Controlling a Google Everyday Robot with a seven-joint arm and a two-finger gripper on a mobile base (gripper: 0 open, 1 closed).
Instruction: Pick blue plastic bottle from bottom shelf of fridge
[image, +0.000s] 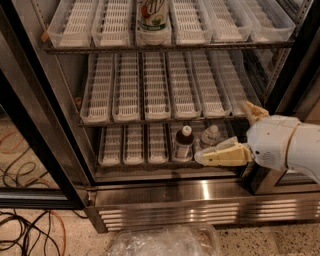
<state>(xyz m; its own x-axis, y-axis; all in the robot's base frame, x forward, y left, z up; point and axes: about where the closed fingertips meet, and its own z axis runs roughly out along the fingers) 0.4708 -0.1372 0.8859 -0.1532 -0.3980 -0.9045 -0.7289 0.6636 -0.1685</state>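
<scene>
Blue plastic bottle upright on the bottom shelf; my gripper spread open just beside it.

The blue plastic bottle, dark-bodied with a white cap, stands in a white lane tray on the bottom shelf of the fridge; a clear bottle stands just beside it, nearer my arm; my gripper is at the shelf's front, gripping nothing; its lower finger lies level, tip near the blue bottle's base; the other finger points up by the middle rack; cables lie on the floor.
</scene>
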